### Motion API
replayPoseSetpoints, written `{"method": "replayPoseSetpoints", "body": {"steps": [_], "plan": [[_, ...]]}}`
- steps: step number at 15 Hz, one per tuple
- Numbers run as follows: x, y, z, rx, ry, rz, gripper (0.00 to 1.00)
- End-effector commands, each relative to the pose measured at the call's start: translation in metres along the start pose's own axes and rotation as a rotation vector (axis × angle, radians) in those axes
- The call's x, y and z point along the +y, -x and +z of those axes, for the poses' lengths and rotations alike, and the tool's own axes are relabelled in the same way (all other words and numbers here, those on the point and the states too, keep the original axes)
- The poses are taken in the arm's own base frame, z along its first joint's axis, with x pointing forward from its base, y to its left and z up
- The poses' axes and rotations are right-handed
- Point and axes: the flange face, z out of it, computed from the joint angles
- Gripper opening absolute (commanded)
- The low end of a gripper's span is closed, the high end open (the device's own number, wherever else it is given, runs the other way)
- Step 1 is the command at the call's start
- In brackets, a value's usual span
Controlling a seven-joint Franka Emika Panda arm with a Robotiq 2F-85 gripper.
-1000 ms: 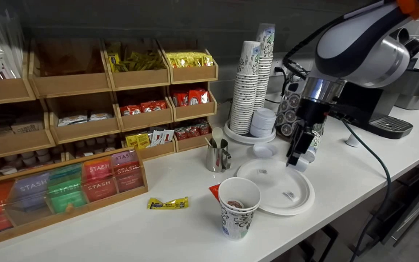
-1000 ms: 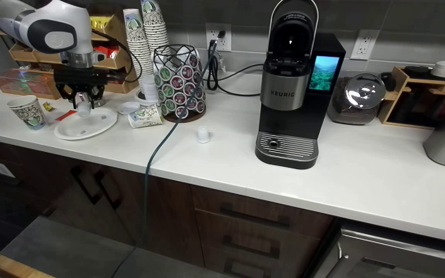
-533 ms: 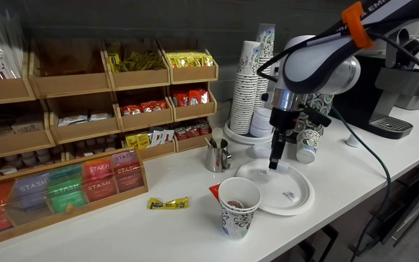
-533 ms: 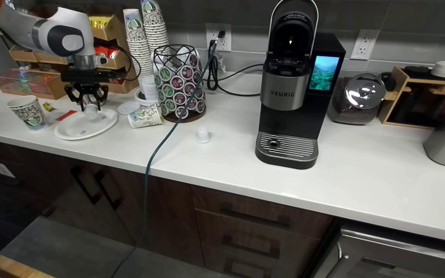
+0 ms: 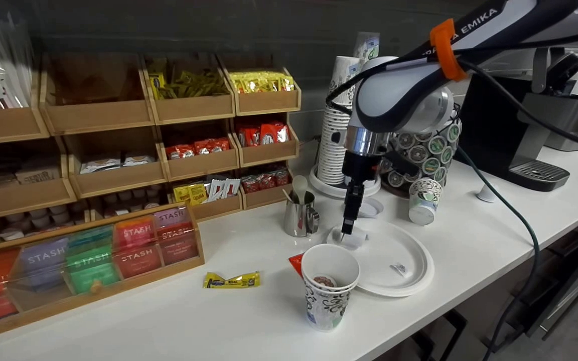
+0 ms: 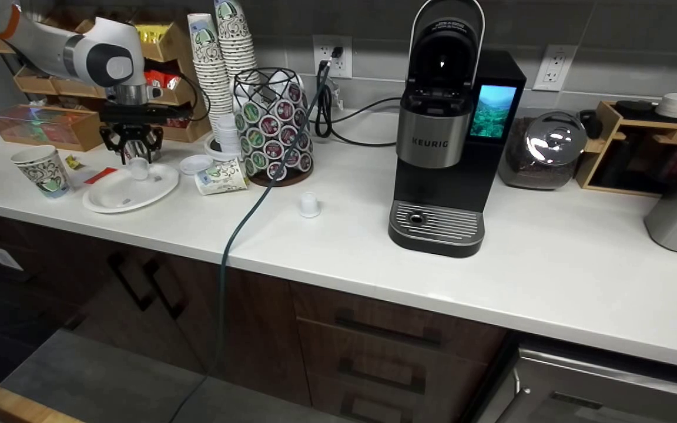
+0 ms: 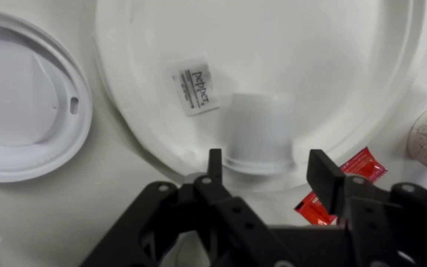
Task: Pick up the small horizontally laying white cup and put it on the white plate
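White cup [image 7: 260, 133] on its side, on white plate [image 7: 332, 33]

Gripper [image 7: 263, 157]: wrist view shows the fingers apart, the cup's rim framed between the tips.
Cup: near plate rim.
Packet [image 7: 196, 87]: "pepper" legible, wrist view.
Lid [image 7: 13, 92]: sip hole, wrist view.
Coffee machine [image 6: 432, 141]: screen [image 6: 493, 111] lit, in an exterior view.
Metal jug [image 5: 296, 220]: spoon [image 5: 299, 185] inside, in an exterior view.

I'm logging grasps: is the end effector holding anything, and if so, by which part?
Nothing is held: the end effector is open, and the small white cup lies on the white plate.
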Motion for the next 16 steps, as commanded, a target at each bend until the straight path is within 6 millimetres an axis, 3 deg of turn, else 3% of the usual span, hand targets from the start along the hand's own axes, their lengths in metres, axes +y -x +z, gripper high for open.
{"method": "replayPoseSetpoints", "body": {"steps": [1,2,4,9,13,16], "plan": [[0.006,-0.001,-0.003,0.035,-0.064,-0.019,0.93],[0.005,0.006,-0.007,0.052,-0.097,-0.025,1.0],[0.002,0.02,-0.019,0.101,-0.148,-0.054,1.0],[-0.01,0.091,-0.036,0.24,-0.243,-0.057,1.0],[-0.041,0.132,-0.046,0.342,-0.24,-0.043,1.0],[-0.07,0.162,-0.047,0.386,-0.208,0.148,1.0]]}}
